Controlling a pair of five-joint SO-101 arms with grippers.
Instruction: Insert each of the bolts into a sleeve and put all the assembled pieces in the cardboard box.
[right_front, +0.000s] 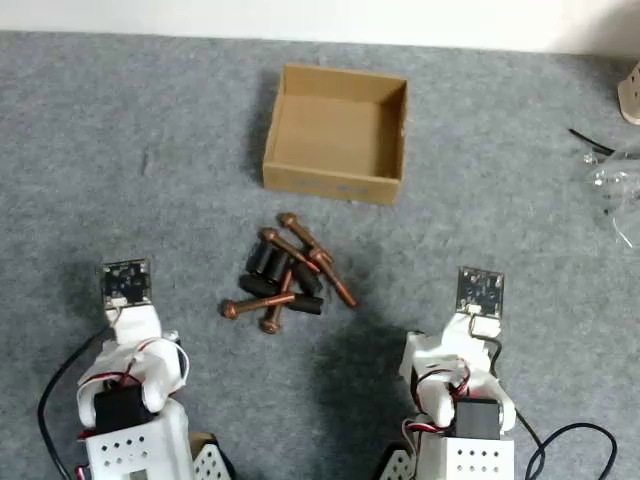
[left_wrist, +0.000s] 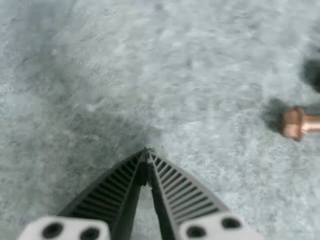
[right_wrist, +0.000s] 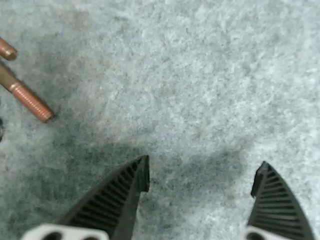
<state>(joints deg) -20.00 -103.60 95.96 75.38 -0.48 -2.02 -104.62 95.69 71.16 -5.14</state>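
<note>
Several copper bolts (right_front: 300, 250) and black sleeves (right_front: 268, 265) lie in a loose pile mid-table. Behind the pile stands the cardboard box (right_front: 283, 115), with nothing in it. My left arm (right_front: 130, 385) sits at the near left and my right arm (right_front: 460, 400) at the near right, both short of the pile. The left gripper (left_wrist: 146, 154) is shut on nothing, just above the grey mat, with a bolt's head (left_wrist: 294, 123) off to one side. The right gripper (right_wrist: 204, 167) is open over bare mat, a bolt's threaded end (right_wrist: 31, 103) lying apart from its fingers.
Grey felt covers the table. A clear plastic bag and a black cable (right_front: 608, 170) lie at the far right, with a pale object (right_front: 630, 95) at the edge behind them. A dark sleeve edge (left_wrist: 313, 75) is near the bolt head.
</note>
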